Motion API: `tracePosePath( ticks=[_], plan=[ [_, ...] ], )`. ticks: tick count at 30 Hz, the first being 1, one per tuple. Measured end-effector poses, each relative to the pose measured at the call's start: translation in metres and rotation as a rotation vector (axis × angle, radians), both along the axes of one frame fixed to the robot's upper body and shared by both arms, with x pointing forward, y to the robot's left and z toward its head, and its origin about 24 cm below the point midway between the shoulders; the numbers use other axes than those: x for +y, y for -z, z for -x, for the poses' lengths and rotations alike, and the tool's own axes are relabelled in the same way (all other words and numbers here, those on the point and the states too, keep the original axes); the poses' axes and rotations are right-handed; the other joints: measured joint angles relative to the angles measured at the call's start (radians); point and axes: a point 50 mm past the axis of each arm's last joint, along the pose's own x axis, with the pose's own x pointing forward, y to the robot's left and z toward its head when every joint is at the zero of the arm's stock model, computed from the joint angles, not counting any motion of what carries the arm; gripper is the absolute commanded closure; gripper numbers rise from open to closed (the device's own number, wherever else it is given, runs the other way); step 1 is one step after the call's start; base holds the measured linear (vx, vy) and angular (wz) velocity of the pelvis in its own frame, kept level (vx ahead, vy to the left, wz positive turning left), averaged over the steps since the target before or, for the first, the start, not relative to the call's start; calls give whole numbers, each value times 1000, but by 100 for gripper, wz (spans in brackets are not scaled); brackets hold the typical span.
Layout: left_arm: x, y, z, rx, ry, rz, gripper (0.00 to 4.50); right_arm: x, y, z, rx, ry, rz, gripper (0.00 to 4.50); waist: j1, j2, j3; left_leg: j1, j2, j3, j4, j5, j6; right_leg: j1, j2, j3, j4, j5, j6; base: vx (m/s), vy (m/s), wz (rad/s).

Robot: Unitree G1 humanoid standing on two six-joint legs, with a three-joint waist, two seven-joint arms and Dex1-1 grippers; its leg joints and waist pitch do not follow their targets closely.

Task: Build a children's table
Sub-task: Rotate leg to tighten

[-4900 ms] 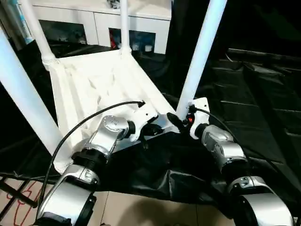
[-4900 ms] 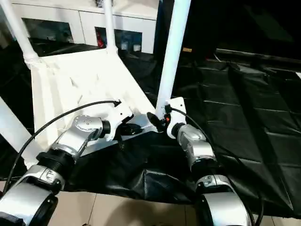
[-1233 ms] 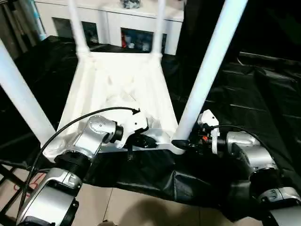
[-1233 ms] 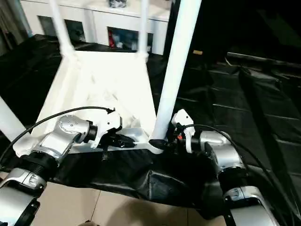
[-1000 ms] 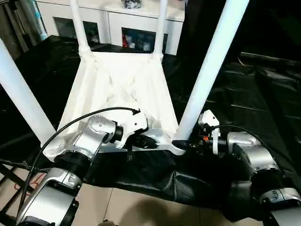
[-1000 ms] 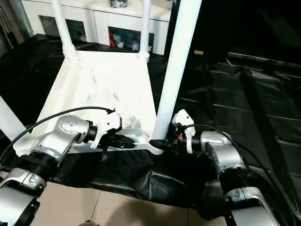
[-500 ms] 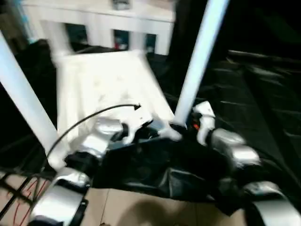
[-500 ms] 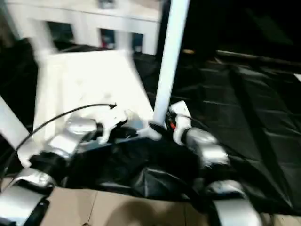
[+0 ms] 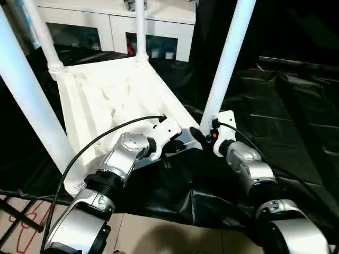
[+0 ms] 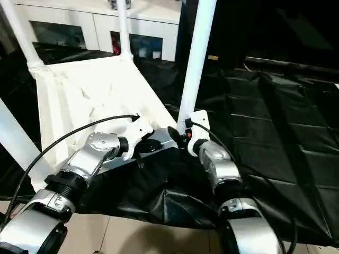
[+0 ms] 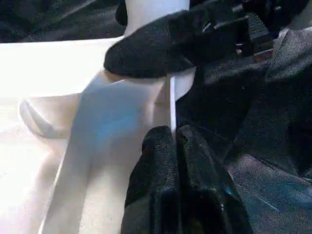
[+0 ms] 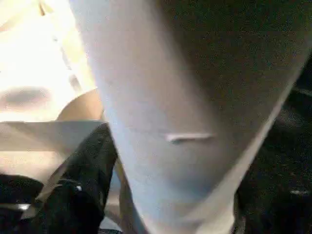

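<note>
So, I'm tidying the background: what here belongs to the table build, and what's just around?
Job:
- upside-down table top
- four legs, e.g. near right leg
- left pincer, right pincer

Around:
- white cabinet
- black sheeting

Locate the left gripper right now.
Head views: left gripper pinches the upturned children's table at its near rim, just left of the right gripper.

We see the children's table (image 9: 114, 95) as smooth white plastic, its round legs faintly glossy. Under it lies a black sheet (image 10: 275, 132), shiny and creased like plastic film. Our forearms (image 9: 246, 164) are brushed silver metal; the black fingers (image 11: 180, 195) look matt and rubbery.
</note>
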Motion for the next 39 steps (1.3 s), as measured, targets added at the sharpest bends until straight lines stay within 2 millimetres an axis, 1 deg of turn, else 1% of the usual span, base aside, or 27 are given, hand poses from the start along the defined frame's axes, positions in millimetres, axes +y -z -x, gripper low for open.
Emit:
tracePosePath(
  ticks=[5,7,13,18,20,21,23,24,26,28,29,35,36,38,39],
  plan=[
    [8,-2,4,25,82,5,450,-16,-2,10,-16,-205,44,95,6,0,0,-3,0,0,-1,0,0,-1,0,0,0,1,-2,0,0,0],
    [15,-3,7,33,131,7,450,-23,-5,16,-9,-309,45,95,9,0,1,-4,0,0,-2,0,1,-2,0,-1,0,1,-1,0,0,0],
    [31,-5,15,73,249,16,450,-30,-10,30,30,-531,20,95,23,-1,1,-5,1,0,-2,0,1,-3,0,-1,-1,1,-2,0,0,0],
    [40,-6,19,109,330,7,450,-31,-12,39,77,-651,0,95,33,-1,1,-6,1,1,-2,0,0,-3,0,0,-1,1,-2,0,0,0],
    [41,-6,20,112,342,5,450,-31,-12,41,87,-666,-7,95,37,-1,1,-6,1,1,-1,0,0,-3,0,0,-1,1,-2,0,0,0],
    [42,-6,20,112,351,3,450,-31,-12,41,92,-675,-9,109,39,-1,1,-6,1,2,-1,0,0,-3,0,0,-1,1,-2,0,0,0],
    [43,-6,21,118,362,4,450,-31,-13,43,100,-689,-6,109,42,-1,1,-6,1,2,-1,0,0,-3,0,0,-1,1,-1,0,0,0],
    [44,-6,21,122,367,5,450,-30,-13,43,103,-700,-4,136,46,-1,1,-6,2,2,-1,0,0,-3,0,0,-1,1,-1,0,0,0],
    [44,-6,21,126,374,5,450,-31,-13,44,111,-703,-3,148,50,-1,1,-6,2,2,-1,0,0,-3,0,0,-1,1,-1,0,0,0],
    [45,-6,22,128,377,5,450,-30,-13,45,112,-705,-5,148,53,-1,1,-6,2,2,-1,0,0,-3,0,0,-1,1,-1,0,0,0],
    [45,-6,22,128,378,5,450,-29,-13,45,111,-706,-6,176,53,-1,1,-6,2,2,-1,0,0,-3,0,0,-1,1,-1,0,0,0],
    [44,-5,21,131,365,12,450,-28,-10,47,100,-674,-13,191,54,-1,1,-5,1,2,-1,0,0,-1,0,0,0,1,-1,0,0,0],
    [43,-4,20,129,352,15,450,-28,-9,46,93,-652,-16,193,53,-1,1,-4,2,2,-1,0,0,-1,0,0,0,1,-1,0,0,0],
    [41,-3,15,110,277,17,450,-24,-5,40,68,-524,-40,195,49,-1,1,-2,2,2,1,0,0,0,0,0,1,1,-1,0,0,0],
    [39,-3,11,94,221,10,450,-19,-2,33,55,-417,-57,198,38,-1,1,-1,1,1,1,1,0,0,0,1,1,-2,3,0,0,0]
  ],
)
